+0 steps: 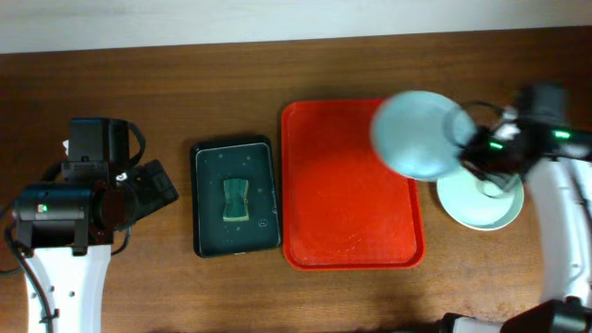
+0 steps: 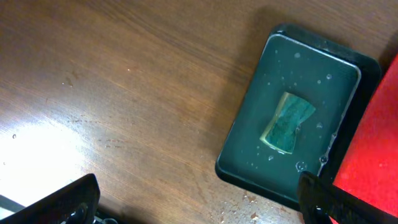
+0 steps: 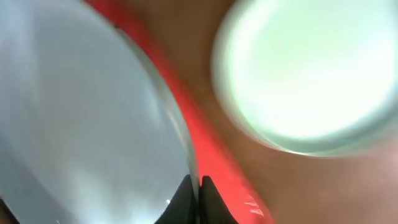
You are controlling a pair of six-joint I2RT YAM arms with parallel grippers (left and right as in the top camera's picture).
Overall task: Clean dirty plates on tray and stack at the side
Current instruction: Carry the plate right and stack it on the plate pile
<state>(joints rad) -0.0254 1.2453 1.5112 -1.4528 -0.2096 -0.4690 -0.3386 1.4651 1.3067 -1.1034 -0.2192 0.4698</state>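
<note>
My right gripper (image 1: 470, 148) is shut on the rim of a pale plate (image 1: 418, 133) and holds it in the air over the right edge of the red tray (image 1: 324, 194). In the right wrist view the fingers (image 3: 198, 190) pinch the plate's edge (image 3: 93, 112), with the tray's rim (image 3: 205, 134) below. Another plate lies on the table to the right of the tray, also in the right wrist view (image 3: 305, 68). My left gripper (image 2: 199, 202) is open and empty over bare table, left of the black tray.
A small black tray (image 1: 236, 196) holding a green sponge (image 1: 237, 199) stands left of the red tray; it also shows in the left wrist view (image 2: 249, 124) with the sponge (image 2: 287, 122). Water drops lie on the wood near it.
</note>
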